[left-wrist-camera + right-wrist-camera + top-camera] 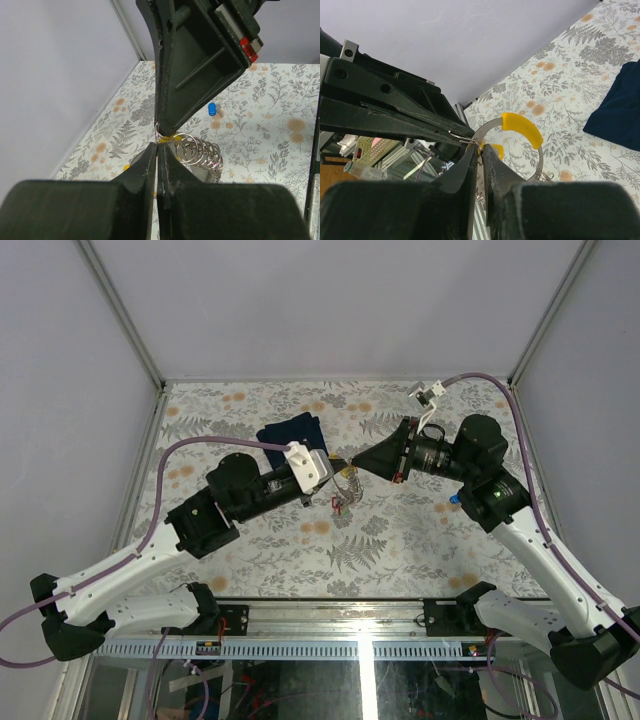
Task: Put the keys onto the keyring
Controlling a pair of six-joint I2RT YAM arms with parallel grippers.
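My left gripper (336, 472) and right gripper (350, 464) meet tip to tip above the middle of the table. Both are shut on the thin wire of the keyring (490, 125), a grey ring carrying a yellow plastic piece (522, 127). The left gripper (158, 146) pinches it just under the right gripper's fingers (190, 60); the right gripper (481, 148) pinches it beside the left fingertips (435, 120). Several small silver split rings (200, 150) hang off it, with a red tag (335, 503) dangling below. A blue-tagged key (212, 109) lies on the table, also in the top view (453, 498).
A dark navy folded cloth (292, 430) lies behind the left gripper, also in the right wrist view (620, 115). The floral table is walled at the back and both sides. The metal frame rail (330, 615) runs along the near edge.
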